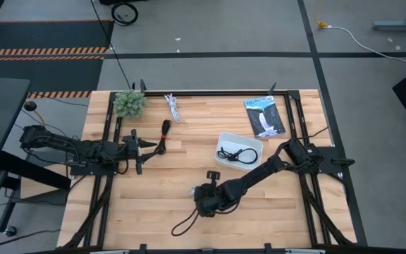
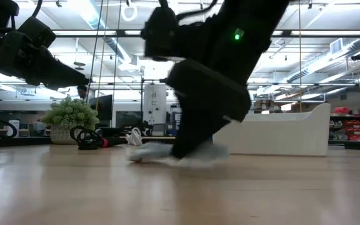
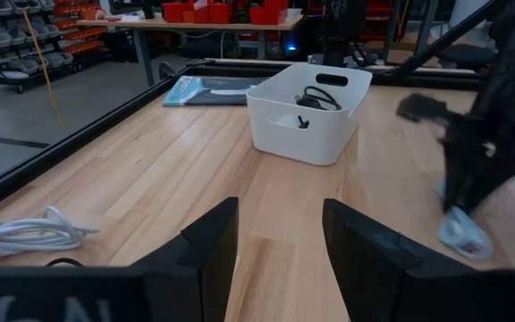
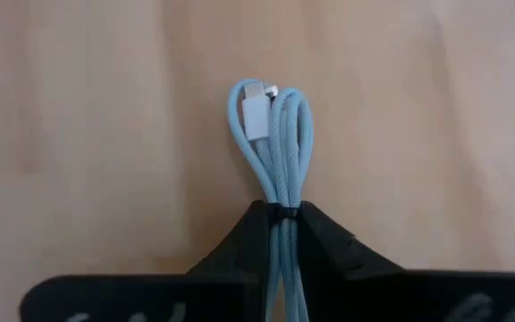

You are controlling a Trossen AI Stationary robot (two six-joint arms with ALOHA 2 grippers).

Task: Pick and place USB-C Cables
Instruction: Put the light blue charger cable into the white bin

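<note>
Right wrist view: right gripper point(image 4: 280, 234) has its jaws drawn tight onto the light blue-grey cable point(image 4: 275, 143), pinching the bundle at its black tie. The looped end and the pale plug stick out ahead of the fingers over bare wood.

High view: the same gripper point(image 1: 201, 200) is at the near middle of the table point(image 1: 146, 204), low over the surface, with the blue-grey bundle point(image 1: 195, 190) showing as a pale fleck beside it. Low view puts that bundle point(image 2: 144, 152) at table-top level under the dark gripper body; touching the wood or just clear of it, cannot tell.

Behind and to the right of it, the white tray point(image 1: 241, 152) holds the plain black cable point(image 1: 235, 154), coiled loosely inside.

Left gripper point(image 1: 141, 148) waits over the left middle of the table, fingers point(image 3: 206, 246) spread apart with nothing between them. Just beyond its tips lies the black cable with red band point(image 1: 164, 137).

Farther back, the white cable point(image 1: 173, 106) lies near the far edge, beside a small potted plant point(image 1: 129, 103). At the far right lies a flat black packet with blue label point(image 1: 265, 116), well apart from the cables
</note>
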